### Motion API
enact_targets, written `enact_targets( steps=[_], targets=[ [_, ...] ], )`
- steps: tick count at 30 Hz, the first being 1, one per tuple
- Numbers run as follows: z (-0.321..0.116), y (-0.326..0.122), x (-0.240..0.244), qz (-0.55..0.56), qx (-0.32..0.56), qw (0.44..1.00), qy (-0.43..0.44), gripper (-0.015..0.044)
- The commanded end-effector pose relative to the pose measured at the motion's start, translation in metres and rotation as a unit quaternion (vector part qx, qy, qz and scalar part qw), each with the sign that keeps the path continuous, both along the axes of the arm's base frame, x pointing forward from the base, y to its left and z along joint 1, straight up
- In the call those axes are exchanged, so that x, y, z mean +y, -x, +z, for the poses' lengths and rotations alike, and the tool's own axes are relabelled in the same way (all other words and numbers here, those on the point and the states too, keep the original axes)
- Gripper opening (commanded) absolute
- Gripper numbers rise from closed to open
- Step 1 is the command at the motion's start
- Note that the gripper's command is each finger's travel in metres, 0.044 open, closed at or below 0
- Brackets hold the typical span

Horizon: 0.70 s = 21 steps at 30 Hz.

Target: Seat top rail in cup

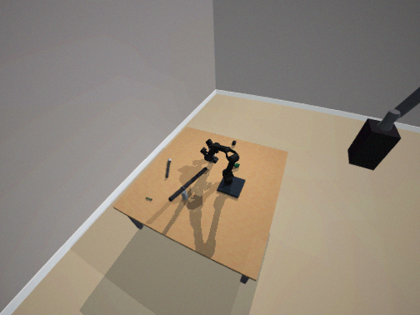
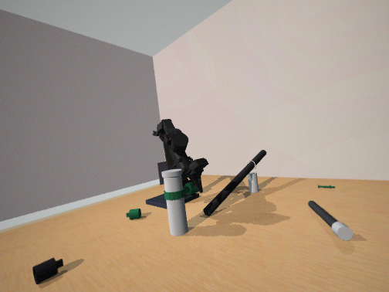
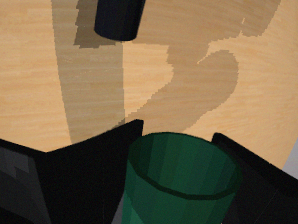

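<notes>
Item: black fitting (image 1: 234,142) (image 2: 45,271), lying nearest. Item: big post (image 2: 177,216), upright, banded in green. Item: green rail-end cup (image 2: 190,188) (image 3: 180,175), clasped in the gripper (image 1: 212,158) (image 2: 195,189) (image 3: 177,133). Item: black rail (image 1: 188,184) (image 2: 235,183) (image 3: 120,20), slanting, its lower end outside the cup, its upper part through the loop.

And there on the tan rectangular wooden table (image 1: 250,233) the black jointed robot arm (image 1: 233,160) arches up from its dark square base plate (image 1: 236,192), while the long black cylindrical rail (image 1: 187,184) slants across beside it, near a short dark rod with a white tip (image 1: 167,168)!
</notes>
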State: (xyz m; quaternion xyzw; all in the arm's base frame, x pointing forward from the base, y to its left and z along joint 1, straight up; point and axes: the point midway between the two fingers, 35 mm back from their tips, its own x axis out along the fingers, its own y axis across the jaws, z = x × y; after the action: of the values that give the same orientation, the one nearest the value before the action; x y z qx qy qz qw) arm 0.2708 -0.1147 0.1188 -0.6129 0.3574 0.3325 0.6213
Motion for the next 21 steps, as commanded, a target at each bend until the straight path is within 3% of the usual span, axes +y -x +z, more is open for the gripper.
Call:
enact_targets(
  steps=[1,15,21],
  targets=[
    [0.0,0.0,0.0,0.0,0.0,1.0,0.0,0.0079],
    [0.016,-0.002,0.017,-0.003,0.001,1.0,0.0,0.044],
    [0.035,-0.002,0.036,-0.005,0.0,1.0,0.0,0.044]
  ],
)
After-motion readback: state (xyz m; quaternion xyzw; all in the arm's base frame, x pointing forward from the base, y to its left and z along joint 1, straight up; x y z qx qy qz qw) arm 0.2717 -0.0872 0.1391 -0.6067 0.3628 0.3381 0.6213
